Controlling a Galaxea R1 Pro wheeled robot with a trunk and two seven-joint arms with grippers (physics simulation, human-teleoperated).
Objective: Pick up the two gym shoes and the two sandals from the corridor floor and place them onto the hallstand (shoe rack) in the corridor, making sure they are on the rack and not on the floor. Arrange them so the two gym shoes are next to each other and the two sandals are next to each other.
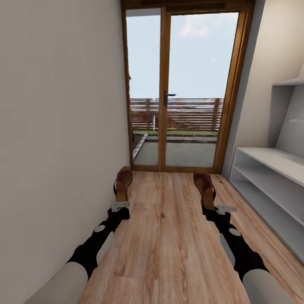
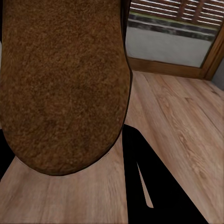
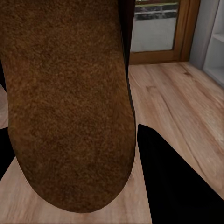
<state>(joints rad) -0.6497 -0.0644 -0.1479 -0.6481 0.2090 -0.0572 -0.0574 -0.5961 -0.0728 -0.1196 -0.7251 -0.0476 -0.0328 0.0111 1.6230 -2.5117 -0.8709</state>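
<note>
Brown sandals held, both arms outstretched

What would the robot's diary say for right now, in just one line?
left gripper: holding sandal | right gripper: holding other sandal | hallstand: at right, shelves bare | stage: carrying

No readable text, label, brand, number or sign appears on anything here: the sandals' brown soles, the white shoe rack, the glazed door and the walls are all unmarked.
</note>
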